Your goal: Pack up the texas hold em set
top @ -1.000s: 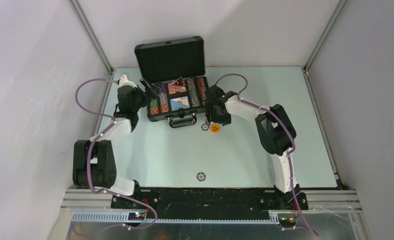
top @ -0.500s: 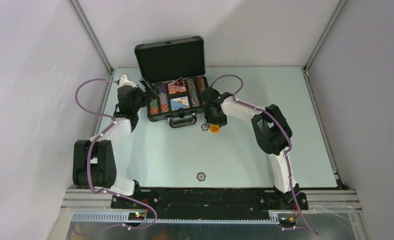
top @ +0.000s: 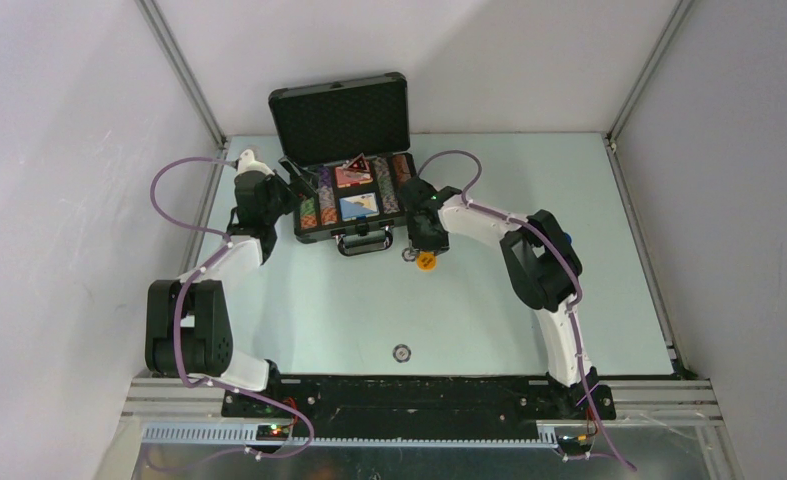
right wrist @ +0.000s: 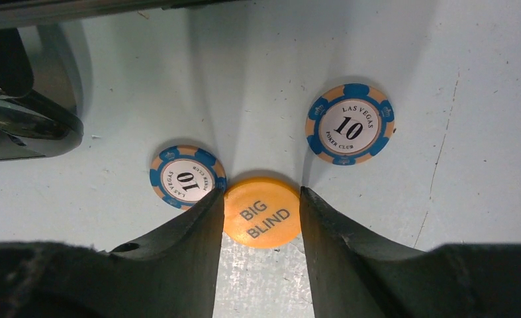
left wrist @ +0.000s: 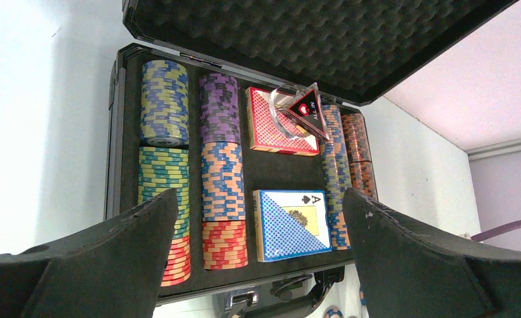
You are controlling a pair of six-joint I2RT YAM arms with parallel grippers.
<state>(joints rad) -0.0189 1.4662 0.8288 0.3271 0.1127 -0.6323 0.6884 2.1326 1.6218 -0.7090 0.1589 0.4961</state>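
A black hard briefcase (top: 339,118) stands open at the table's far edge, its foam-lined lid upright. Inside, rows of multicoloured chips (left wrist: 221,179) flank a red-patterned card deck (left wrist: 264,129), which bears a dark triangular marker (left wrist: 307,109). An orange round button (right wrist: 263,212) marked "BIG BLIND" lies flat on the table off the case's front right corner, beside two blue-and-orange "10" chips (right wrist: 350,124).

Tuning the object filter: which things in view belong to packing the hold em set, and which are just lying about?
Belongs to the job: briefcase, chip rows, red card deck, blue card deck, triangular marker, BIG BLIND button, two 10 chips, lone chip near the arm bases.

Just lying about: purple cables, frame posts.
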